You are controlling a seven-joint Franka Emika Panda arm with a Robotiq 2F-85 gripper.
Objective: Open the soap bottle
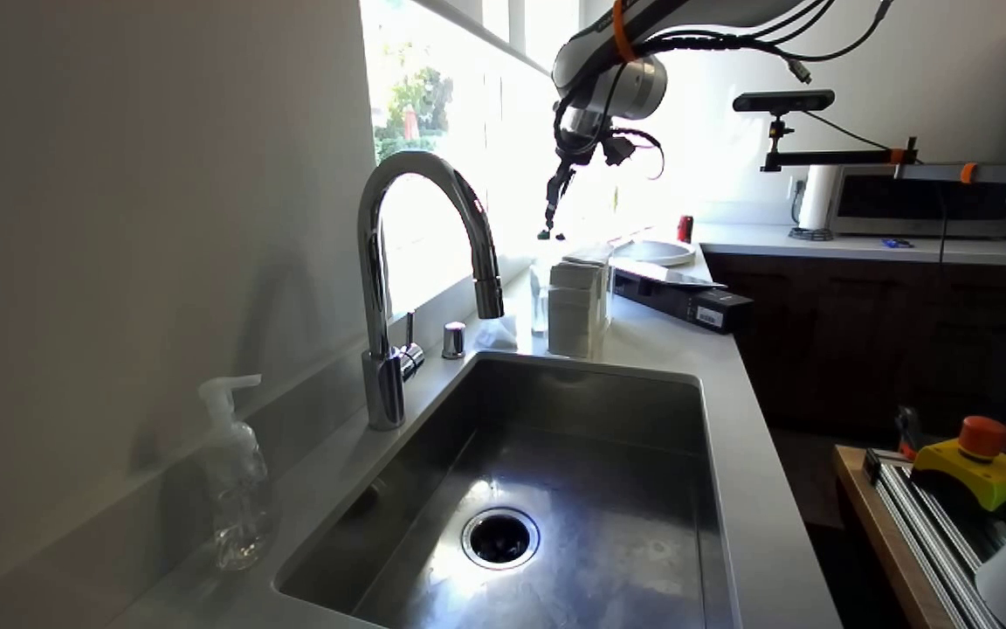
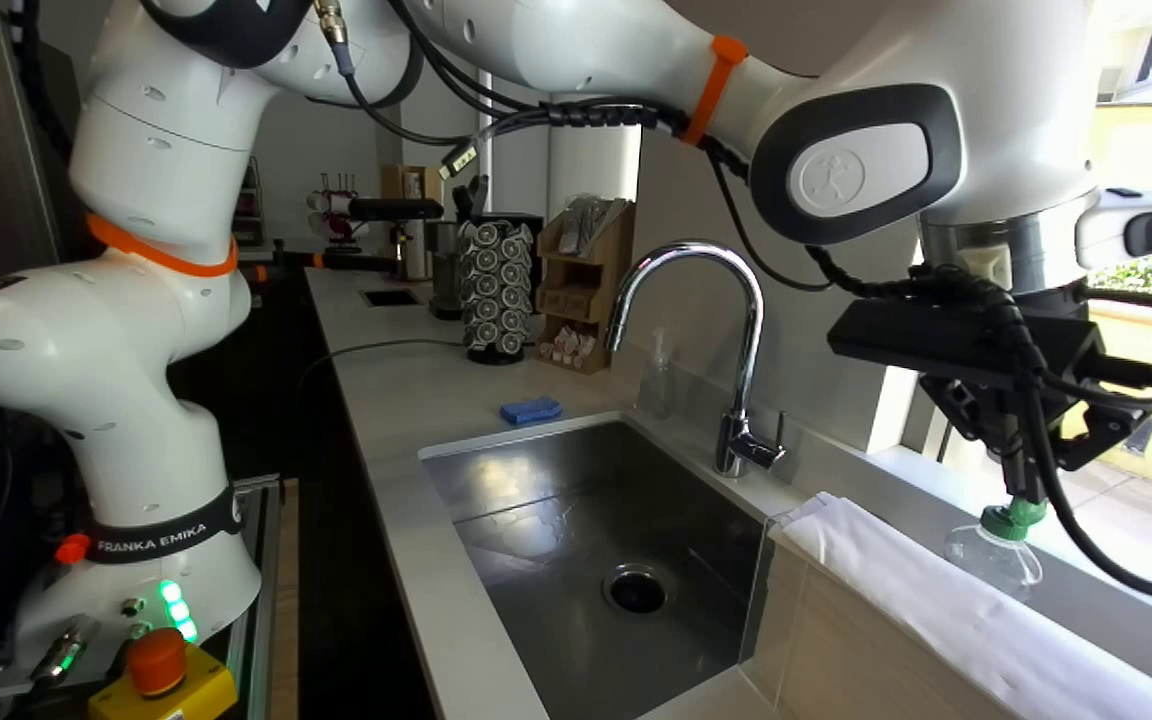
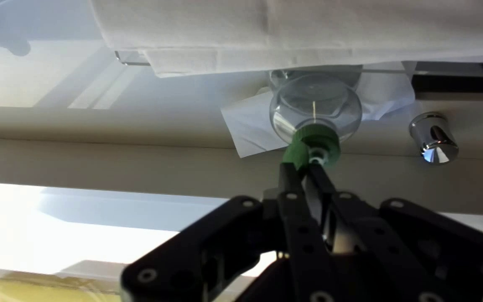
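Note:
The soap bottle looks clear rather than white, with a green cap. It stands between the box of folded white paper and the window in the wrist view and in an exterior view. Its green lid is tilted up beside a pale nozzle. My gripper points down with its fingertips at the lid. The fingers are close together with a narrow gap; whether they pinch the lid is unclear. The gripper also shows in both exterior views. The bottle's lower part is hidden behind the box.
The box of white paper stands close beside the bottle. The arched faucet, a chrome cap and the sink are nearby. A clear pump bottle stands beyond the faucet. A long black box lies on the counter.

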